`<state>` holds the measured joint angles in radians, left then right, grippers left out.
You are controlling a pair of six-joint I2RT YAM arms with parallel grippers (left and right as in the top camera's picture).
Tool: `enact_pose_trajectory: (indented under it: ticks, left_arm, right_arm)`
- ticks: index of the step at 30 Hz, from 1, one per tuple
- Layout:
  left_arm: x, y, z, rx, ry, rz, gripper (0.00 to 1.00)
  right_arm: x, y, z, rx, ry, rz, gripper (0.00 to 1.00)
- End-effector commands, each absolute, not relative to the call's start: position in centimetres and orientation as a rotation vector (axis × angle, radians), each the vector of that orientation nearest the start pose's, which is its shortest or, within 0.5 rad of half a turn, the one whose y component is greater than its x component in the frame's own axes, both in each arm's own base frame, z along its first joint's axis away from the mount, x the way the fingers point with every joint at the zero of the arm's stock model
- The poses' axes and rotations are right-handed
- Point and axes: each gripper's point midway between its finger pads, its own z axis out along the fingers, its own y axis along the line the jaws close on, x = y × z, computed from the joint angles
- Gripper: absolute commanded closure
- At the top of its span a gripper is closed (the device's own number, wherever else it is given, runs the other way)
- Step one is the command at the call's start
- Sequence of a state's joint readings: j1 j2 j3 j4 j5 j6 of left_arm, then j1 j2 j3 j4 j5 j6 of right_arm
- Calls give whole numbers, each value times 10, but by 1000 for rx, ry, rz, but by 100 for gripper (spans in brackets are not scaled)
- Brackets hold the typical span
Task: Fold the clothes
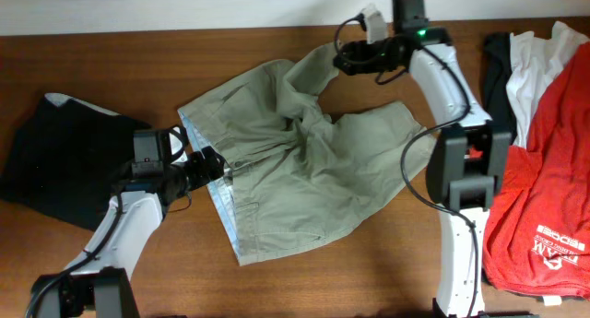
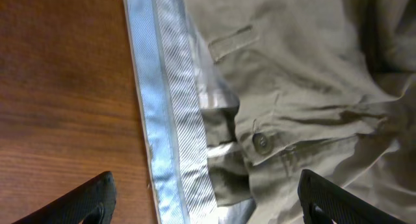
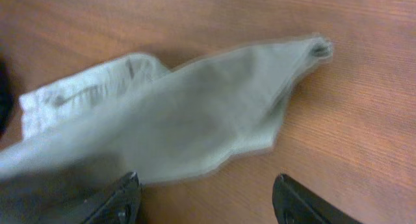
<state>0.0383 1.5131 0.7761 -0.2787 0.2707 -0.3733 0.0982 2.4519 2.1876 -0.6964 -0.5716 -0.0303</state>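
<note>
Crosswise on the wooden surface [image 1: 92,60] we found the khaki shorts [image 1: 304,175], crumpled, their long axis running left to right: the pale waistband [image 2: 166,120] faced the left arm [image 1: 129,221] and both legs pointed right, one stretched toward the far edge. The left arm reached in low from the near left, the left fingers [image 2: 81,201] spread wide just over the waistband, holding nothing. The right arm [image 1: 447,83] arched from the right side over to that far leg's tip, where the right fingers [image 3: 122,198] likewise stood apart, gripping nothing.
</note>
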Motion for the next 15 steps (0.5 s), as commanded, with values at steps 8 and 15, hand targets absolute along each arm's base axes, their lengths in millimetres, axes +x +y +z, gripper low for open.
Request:
enact_pose_trajectory:
  ticks: [8,15]
  left_arm:
    - [354,-34,48,-417,2581,-463,11]
    - [349,-34,46,-424,2602,-461,11]
  right_arm:
    - [630,172,28,-380,2358,594,36]
    - [640,185,21,-376,2294,653,96]
